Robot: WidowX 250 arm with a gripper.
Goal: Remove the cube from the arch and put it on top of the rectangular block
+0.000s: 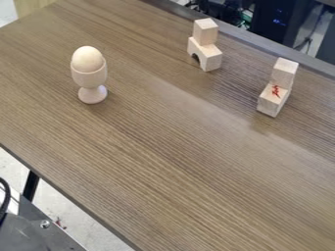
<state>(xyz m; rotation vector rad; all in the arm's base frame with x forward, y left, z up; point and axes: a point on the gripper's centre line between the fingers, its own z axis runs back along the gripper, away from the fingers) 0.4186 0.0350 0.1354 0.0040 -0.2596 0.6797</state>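
A light wooden cube (205, 31) rests on top of the wooden arch (210, 56), toward the back of the table. The arch's dark opening faces the lower left. To the right lies the pale rectangular block (269, 104), with a red scribble on its upper face. Another light wooden block (284, 72) sits upright on the far part of that rectangular block.
On the left of the brown wood-grain table (163, 162) stands a wooden egg cup (89, 78) holding a pale egg (87, 59). The table's back edge runs close behind the blocks. Dark equipment (272, 22) is beyond it, and grey metal (49, 226) lies at the lower left.
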